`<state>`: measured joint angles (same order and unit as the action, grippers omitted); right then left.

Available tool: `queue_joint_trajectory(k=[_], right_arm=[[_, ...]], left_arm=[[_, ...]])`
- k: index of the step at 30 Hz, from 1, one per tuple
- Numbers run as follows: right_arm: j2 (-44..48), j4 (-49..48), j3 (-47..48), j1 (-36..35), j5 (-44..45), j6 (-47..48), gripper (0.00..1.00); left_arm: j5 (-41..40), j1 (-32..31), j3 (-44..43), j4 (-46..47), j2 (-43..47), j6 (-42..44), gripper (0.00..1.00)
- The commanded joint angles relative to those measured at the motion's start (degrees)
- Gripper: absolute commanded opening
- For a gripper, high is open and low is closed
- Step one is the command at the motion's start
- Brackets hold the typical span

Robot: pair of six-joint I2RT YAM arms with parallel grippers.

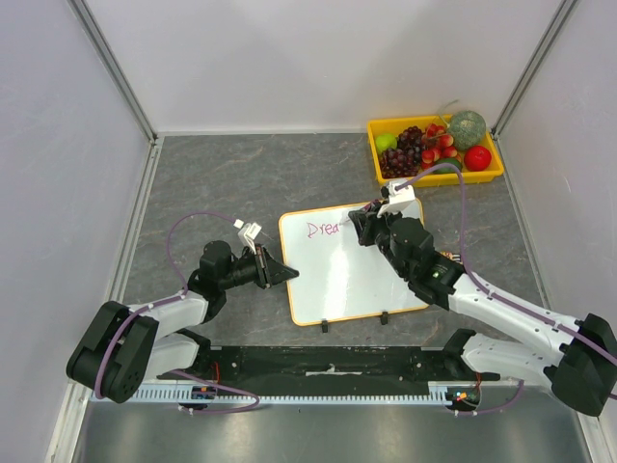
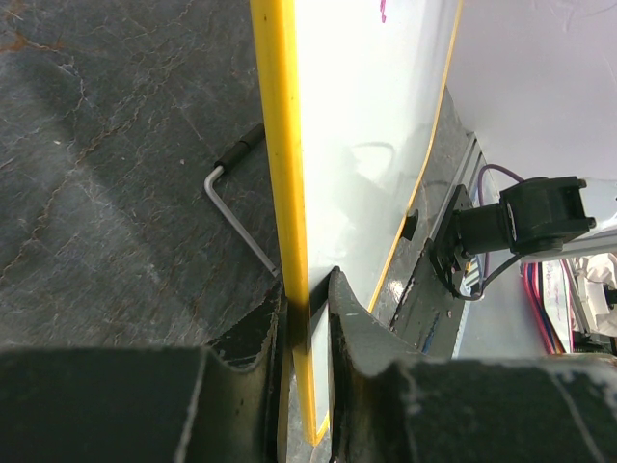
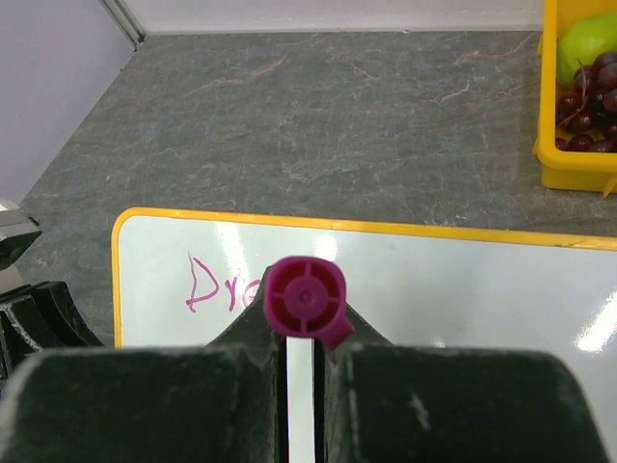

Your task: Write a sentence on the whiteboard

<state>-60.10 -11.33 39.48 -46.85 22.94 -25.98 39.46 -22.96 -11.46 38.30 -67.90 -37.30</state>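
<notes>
resting on the grey worktop (image 1: 222,174), the whiteboard (image 1: 352,275) shows from above with the left end effector (image 1: 281,273) clamped on its left edge and the right end effector (image 1: 361,224) near its far edge, beside pink writing (image 1: 324,229). left wrist: both fingers pinch the whiteboard's frame. right wrist: the fingers grip a magenta marker (image 3: 306,299) above the whiteboard, just right of the letters.

The top external camera looks steeply down from behind the arm bases (image 1: 188,345) over the whole table (image 1: 241,183). The left wrist camera sights close along its fingers (image 2: 371,333) at the whiteboard (image 2: 366,145) edge between them; the right wrist camera looks past its held marker (image 3: 305,299) at the same board.
</notes>
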Motion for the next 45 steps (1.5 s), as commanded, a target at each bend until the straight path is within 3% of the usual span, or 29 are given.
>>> queue_joint_trajectory(k=[1, 19, 45], right_arm=[[0.68, -2.47, -0.37, 0.44, 1.58, -0.04, 0.0], [4.11, -0.53, -5.91, 0.53, -0.88, -2.06, 0.0], [1.73, -1.06, -0.37, 1.15, 4.57, -0.65, 0.0]], left_arm=[[-3.16, -0.24, -0.31, -3.41, -0.92, 5.13, 0.02], [-3.16, -0.16, -0.31, -3.59, -0.92, 5.22, 0.02], [-3.25, -0.24, -0.23, -3.59, -0.48, 5.22, 0.02]])
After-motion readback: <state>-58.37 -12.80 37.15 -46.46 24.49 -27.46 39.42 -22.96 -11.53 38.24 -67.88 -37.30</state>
